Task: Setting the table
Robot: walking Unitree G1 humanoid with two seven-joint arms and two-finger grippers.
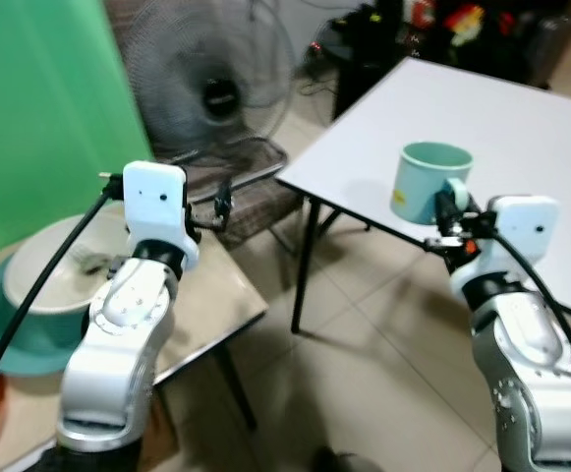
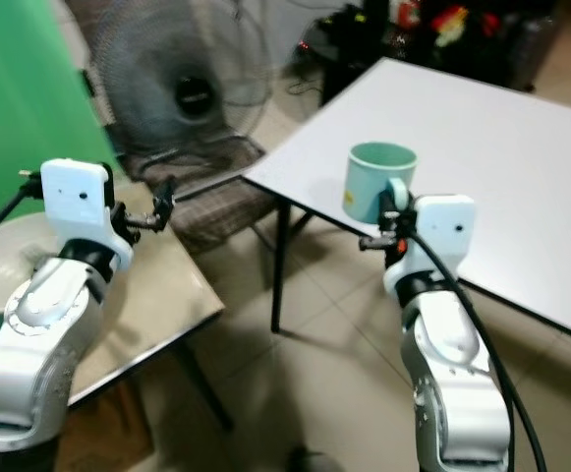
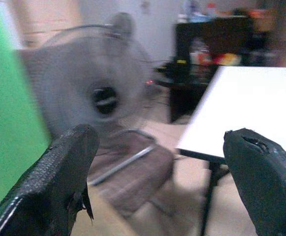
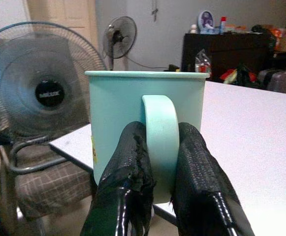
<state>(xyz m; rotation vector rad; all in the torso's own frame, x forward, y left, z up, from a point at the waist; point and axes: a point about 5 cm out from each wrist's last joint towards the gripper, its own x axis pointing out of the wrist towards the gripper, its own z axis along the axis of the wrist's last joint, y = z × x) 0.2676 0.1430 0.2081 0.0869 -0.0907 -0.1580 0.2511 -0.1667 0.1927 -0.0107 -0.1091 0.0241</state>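
At the far left of the head view you have a green backdrop (image 1: 39, 108); below it, at lower left, a cream bowl (image 1: 54, 270) sits on a teal plate (image 1: 10, 334), both on a low beige side table (image 1: 216, 300); the left gripper (image 1: 223, 206) is raised above that side table, at left of centre, its two black fingers (image 3: 59, 182) spread wide apart and holding nothing; behind it, at upper left, stand a grey pedestal fan (image 1: 216, 93) and a chair with a checked brown seat (image 1: 251, 197); at upper right of the frame, note the white square table (image 1: 521, 147); the pale teal ceramic mug (image 1: 430, 182) is held upright in the air, close to that table's near edge, handle turned toward you; the right gripper (image 1: 446, 218) is at right of centre, level with the mug; in the right wrist view its two black fingers (image 4: 128, 172) are closed on the mug's handle (image 4: 160, 142), one on each side; a dark cabinet (image 4: 226, 51) with clutter stands at the upper right background.
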